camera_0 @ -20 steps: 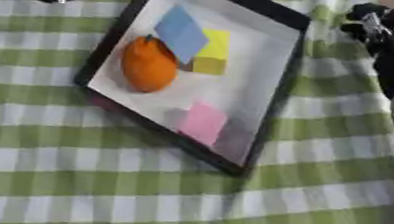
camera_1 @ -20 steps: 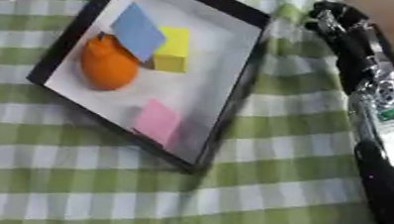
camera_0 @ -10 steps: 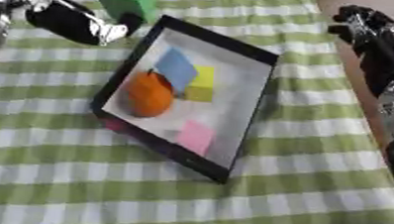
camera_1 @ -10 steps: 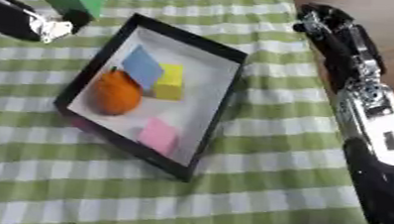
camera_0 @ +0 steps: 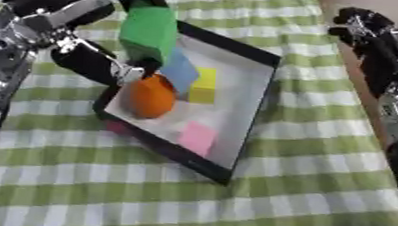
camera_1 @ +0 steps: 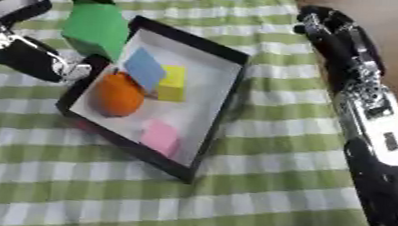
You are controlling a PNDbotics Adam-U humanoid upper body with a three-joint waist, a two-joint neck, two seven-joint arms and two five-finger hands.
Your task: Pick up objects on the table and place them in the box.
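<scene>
Our left hand (camera_0: 85, 37) grasps a green block (camera_0: 149, 31) above the black tray's (camera_0: 253, 114) rim; released here, it may tumble outside. Our right hand (camera_1: 331, 29) idles, fingers curled.

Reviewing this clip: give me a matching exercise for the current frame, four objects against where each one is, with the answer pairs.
Things:
1. green block
2. orange fruit
3. pink block
4. right hand

Places:
A. near end of the box
B. held by the left hand over the box's edge
C. idle at the far right
D. in the box, beside the blue block

Pairs: 1-B, 2-D, 3-A, 4-C
</scene>
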